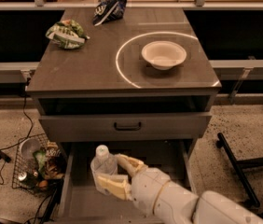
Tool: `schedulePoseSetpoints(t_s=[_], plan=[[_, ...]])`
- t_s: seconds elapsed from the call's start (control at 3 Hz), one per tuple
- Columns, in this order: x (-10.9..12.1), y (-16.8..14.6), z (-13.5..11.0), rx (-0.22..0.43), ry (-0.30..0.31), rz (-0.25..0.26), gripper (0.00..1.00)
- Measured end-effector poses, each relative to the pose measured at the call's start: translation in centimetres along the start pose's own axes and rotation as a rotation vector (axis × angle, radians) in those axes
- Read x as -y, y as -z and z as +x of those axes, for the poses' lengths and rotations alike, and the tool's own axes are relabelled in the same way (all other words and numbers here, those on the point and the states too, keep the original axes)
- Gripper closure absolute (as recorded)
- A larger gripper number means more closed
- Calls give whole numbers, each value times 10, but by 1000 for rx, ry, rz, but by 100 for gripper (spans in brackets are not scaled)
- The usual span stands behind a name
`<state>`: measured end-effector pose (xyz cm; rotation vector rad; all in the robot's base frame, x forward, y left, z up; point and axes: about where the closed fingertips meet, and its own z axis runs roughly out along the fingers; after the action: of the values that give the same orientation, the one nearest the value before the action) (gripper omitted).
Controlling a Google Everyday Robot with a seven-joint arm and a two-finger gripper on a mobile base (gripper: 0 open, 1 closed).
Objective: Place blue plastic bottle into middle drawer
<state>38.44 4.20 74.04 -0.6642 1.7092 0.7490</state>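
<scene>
The blue plastic bottle, clear with a white cap, stands upright inside the pulled-out middle drawer, toward its left side. My gripper reaches in from the lower right on a cream arm and is shut on the bottle, one finger curling behind it and the other across its front. The bottle's lower part is hidden by the front finger.
A shallower drawer front with a dark handle sits just above the open drawer. On the cabinet top are a white bowl, a green snack bag and a dark blue bag. A wire basket of trash stands on the floor at left.
</scene>
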Motion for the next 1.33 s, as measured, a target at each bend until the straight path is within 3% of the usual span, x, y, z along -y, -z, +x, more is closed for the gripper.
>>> schedulePoseSetpoints(t_s=[0.33,0.67,1.0,1.33], plan=[[52,-21,6,32,31,-15,100],[101,-46,21,67,81,-84,100],[110,-55,22,60,139,-200,100],[137,-39,47,-20,163,-305,100]])
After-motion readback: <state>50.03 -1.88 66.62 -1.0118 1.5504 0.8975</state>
